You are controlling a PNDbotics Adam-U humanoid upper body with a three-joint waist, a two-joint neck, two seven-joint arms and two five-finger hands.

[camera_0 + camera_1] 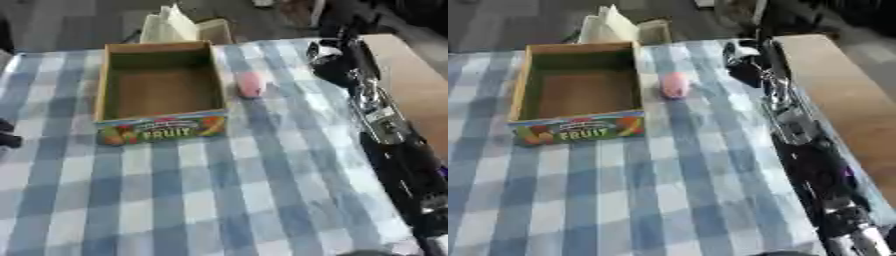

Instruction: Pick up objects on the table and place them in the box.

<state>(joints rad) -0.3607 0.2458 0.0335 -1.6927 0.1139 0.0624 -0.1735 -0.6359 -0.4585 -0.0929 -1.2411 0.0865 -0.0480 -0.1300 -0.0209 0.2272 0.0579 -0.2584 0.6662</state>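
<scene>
An open cardboard box (pixel 103 85) with a "FRUIT" label on its front wall stands at the back left of the table, and I see nothing inside it. A small pink object (pixel 250 83) lies on the cloth just right of the box. My right arm runs along the table's right side. Its hand (pixel 331 62) hovers to the right of the pink object, apart from it. A dark part of my left hand (pixel 7 135) shows at the left edge, in the left eye view only.
A blue and white checked cloth (pixel 219 190) covers the table. Pale folded cardboard (pixel 175 27) stands behind the box at the far edge. A brown surface (pixel 842 95) borders the table on the right.
</scene>
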